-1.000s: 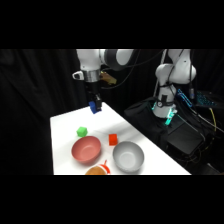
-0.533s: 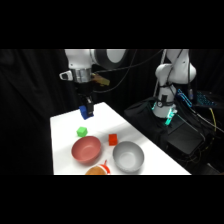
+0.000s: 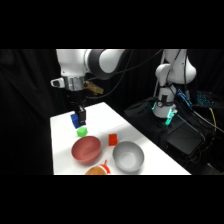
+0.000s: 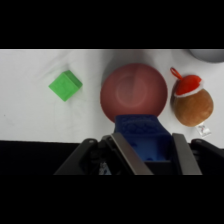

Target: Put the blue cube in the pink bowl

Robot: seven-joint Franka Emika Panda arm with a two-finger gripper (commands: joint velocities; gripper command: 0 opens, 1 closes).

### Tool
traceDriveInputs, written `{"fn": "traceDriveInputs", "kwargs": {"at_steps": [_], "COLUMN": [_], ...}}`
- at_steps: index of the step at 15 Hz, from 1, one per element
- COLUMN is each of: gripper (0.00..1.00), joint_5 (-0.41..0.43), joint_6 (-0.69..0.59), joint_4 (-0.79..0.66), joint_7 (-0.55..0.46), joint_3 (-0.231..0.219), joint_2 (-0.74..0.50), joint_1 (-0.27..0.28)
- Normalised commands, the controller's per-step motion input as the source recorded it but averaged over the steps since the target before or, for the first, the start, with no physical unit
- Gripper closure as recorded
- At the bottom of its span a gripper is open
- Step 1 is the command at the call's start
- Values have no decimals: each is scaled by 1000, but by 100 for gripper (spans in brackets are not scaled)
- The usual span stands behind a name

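Gripper [image 4: 146, 150] is up off the table [image 3: 135, 150], jaws pinched on the blue cube [image 4: 141, 136]. Wrist view: both fingers [image 4: 125, 152] press the cube's two sides, no gap visible, spread just as wide as the cube. Cube sits between the fingers w/ its top end sticking out past the tips. Side view: same thing, cube [image 3: 74, 119] hangs in the gripper [image 3: 79, 120] above the table's far-left part, clear of the surface.

Landmark = pink bowl [image 4: 134, 94]:
- Cube is not in the bowl. In wrist view the cube's upper edge overlaps the bowl's near rim; in side view the cube is above and beyond the bowl [image 3: 86, 149], toward the table's back-left corner.
- Green block [image 4: 65, 85] lies on the table left of the bowl in wrist view, apart from it. Side view: green block [image 3: 81, 131] just behind the bowl, almost under the gripper.
- Brown round toy w/ red cap [image 4: 192, 101] right of the bowl in wrist view, close to the rim, can't tell if touching.
- Grey bowl [image 3: 128, 155] right of the pink bowl in side view, near but apart.
- Red cube [image 3: 113, 139] between the two bowls, slightly behind them.

Pink bowl looks bare inside in both views.
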Motion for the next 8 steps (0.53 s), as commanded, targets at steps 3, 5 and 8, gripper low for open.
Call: {"fn": "traceDriveInputs", "kwargs": {"at_steps": [3, 5, 8], "gripper": [75, 75, 75], "joint_5": [194, 241, 211], "joint_6": [278, 266, 214], "joint_4": [132, 155, 193], "joint_7": [-276, -297, -276], "joint_3": [96, 151, 166], "joint_2": [238, 278, 295], "joint_1": [-83, -110, -108]}}
